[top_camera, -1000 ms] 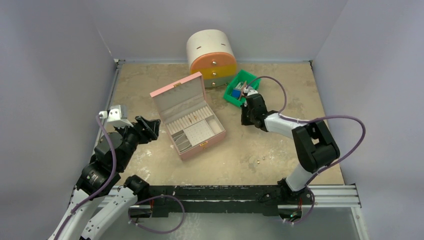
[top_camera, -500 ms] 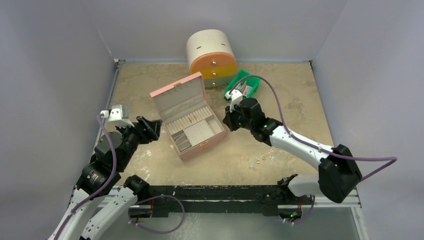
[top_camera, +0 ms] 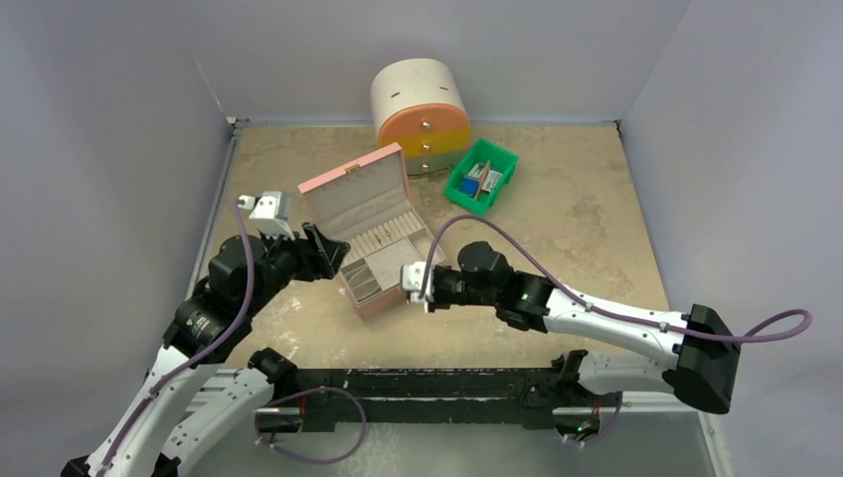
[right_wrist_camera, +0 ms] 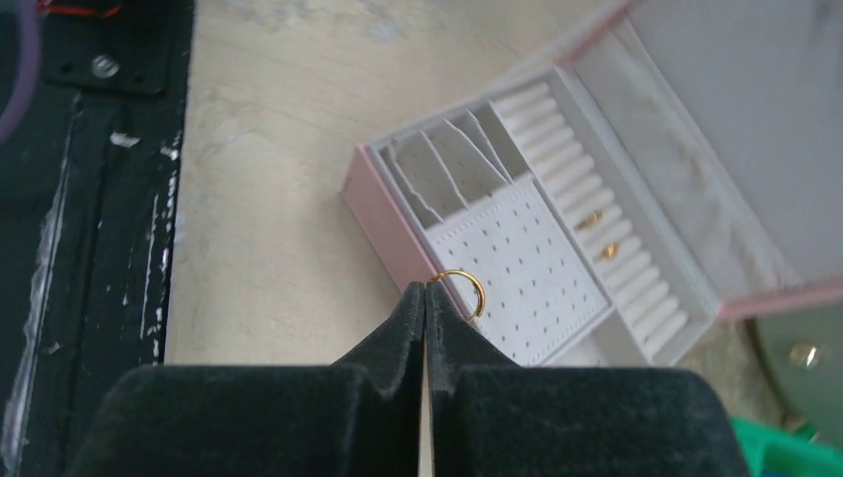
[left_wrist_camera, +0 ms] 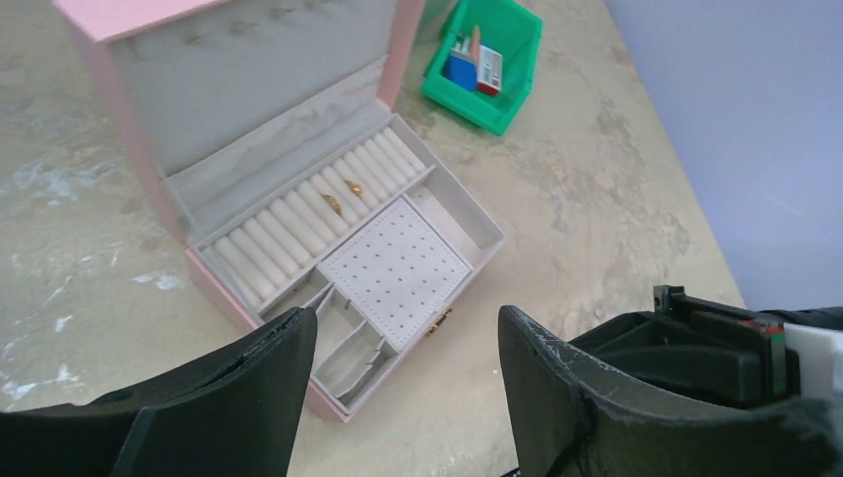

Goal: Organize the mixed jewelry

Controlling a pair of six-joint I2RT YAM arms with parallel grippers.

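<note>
The pink jewelry box [top_camera: 354, 174] stands open at mid-table. My right gripper [right_wrist_camera: 425, 290] is shut on a small gold hoop ring [right_wrist_camera: 471, 291] and holds it above the box's near corner, over the white stud pad [right_wrist_camera: 517, 273]. In the top view the right gripper [top_camera: 427, 296] is at the box's front right corner. Two gold rings [left_wrist_camera: 341, 196] sit in the ring rolls. My left gripper [left_wrist_camera: 406, 320] is open and empty, above the table just left of the box [left_wrist_camera: 214, 283]; it also shows in the top view [top_camera: 323, 248]. The silvery wire hoop is out of view.
A green bin [top_camera: 482, 176] with coloured items stands behind and right of the box. A round cabinet [top_camera: 421, 114] with orange, yellow and green drawers is at the back wall. Grey walls enclose the table. The black rail [top_camera: 437, 383] runs along the near edge.
My right arm has swung from the green bin leftward and nearer, to the box's front corner. My left gripper has moved forward and right, closer to the box.
</note>
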